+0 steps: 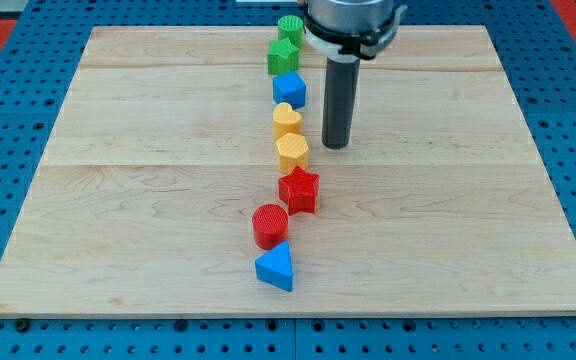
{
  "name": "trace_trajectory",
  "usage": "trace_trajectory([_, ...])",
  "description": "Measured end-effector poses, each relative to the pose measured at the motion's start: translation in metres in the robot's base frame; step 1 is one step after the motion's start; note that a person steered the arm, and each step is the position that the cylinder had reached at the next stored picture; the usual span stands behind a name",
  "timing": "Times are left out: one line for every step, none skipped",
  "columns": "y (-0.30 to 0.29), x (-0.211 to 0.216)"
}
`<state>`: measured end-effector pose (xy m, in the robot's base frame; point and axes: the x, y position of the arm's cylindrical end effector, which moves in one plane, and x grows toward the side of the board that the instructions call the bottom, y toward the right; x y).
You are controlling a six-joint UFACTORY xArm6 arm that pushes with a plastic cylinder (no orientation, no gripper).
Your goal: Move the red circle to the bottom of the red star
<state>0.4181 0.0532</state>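
Right, my tip (pixel 336 146) w/ no hand, bare rod, holds nothing, sits just right of row. Red circle (pixel 269 225) near-left of red star (pixel 299 190), almost touching; lies near-left of tip, star between. Approach prob. from left, nudge right.

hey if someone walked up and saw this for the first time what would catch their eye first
Probably the crooked line of coloured blocks down the middle of the wooden board, from the green circle at the view's top to the blue triangle at the bottom. Next, the dark rod, with my tip to the view's right of the yellow blocks, touching none. The red circle already sits below and slightly left of the red star.
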Motion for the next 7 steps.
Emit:
trace_trajectory([-0.013, 0.0])
trace_trajectory([-0.023, 0.0])
trace_trajectory([-0.027, 0.0])
trace_trajectory([-0.015, 0.011])
trace_trajectory([0.025, 0.031])
trace_trajectory([0.054, 0.069])
trace_trajectory([0.065, 0.12])
